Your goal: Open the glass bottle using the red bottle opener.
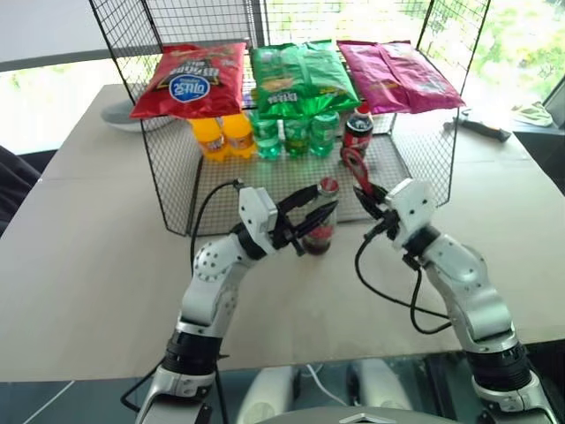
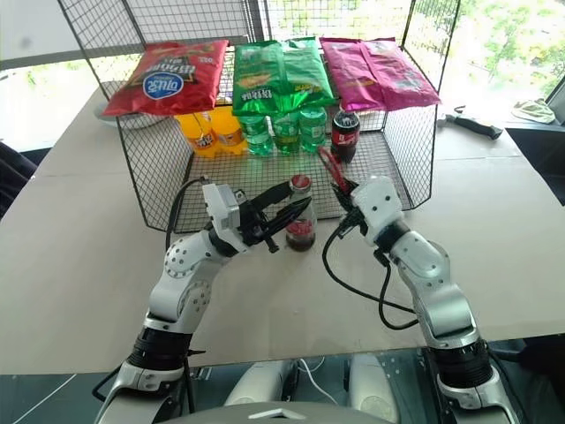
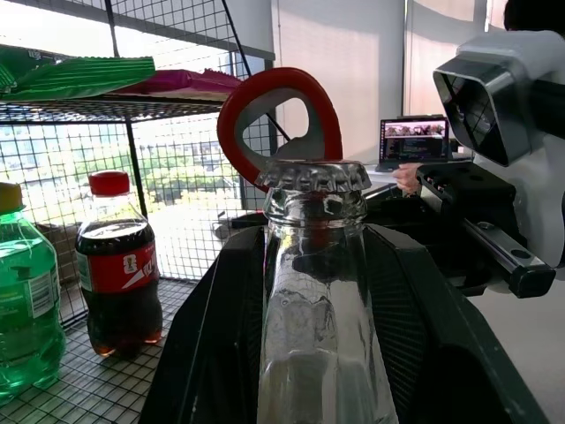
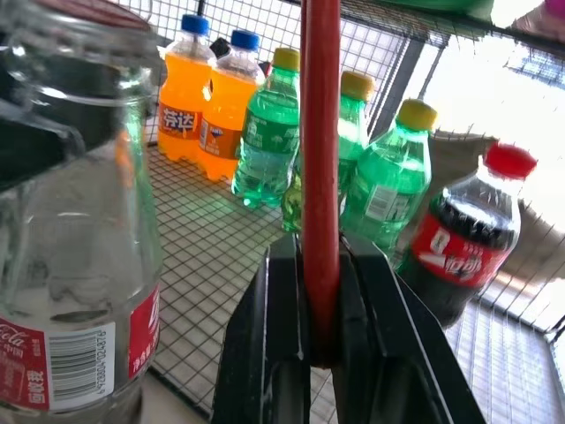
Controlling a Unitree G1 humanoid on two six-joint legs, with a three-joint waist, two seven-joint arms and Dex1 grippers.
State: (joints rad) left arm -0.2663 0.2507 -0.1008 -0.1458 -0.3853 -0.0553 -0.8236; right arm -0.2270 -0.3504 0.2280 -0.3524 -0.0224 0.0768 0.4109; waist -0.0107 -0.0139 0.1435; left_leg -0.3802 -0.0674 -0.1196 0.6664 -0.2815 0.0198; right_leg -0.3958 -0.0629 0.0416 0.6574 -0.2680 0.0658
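The left hand (image 1: 306, 218) is clamped around the glass bottle (image 1: 321, 221), which stands upright on the counter (image 1: 88, 265) just in front of the wire rack (image 1: 168, 177). Just beside it, the right hand (image 1: 364, 195) has its fingers pressed together on the handle of the red bottle opener (image 1: 353, 166), whose ring head rises behind the bottle's cap (image 3: 312, 175). Farther back, the cola bottle (image 1: 357, 129) and the green bottles (image 1: 296, 132) stand inside the rack.

Left gripper (image 1: 305, 221) clamped, right gripper (image 1: 369, 196) pinched tight, arms angled inward
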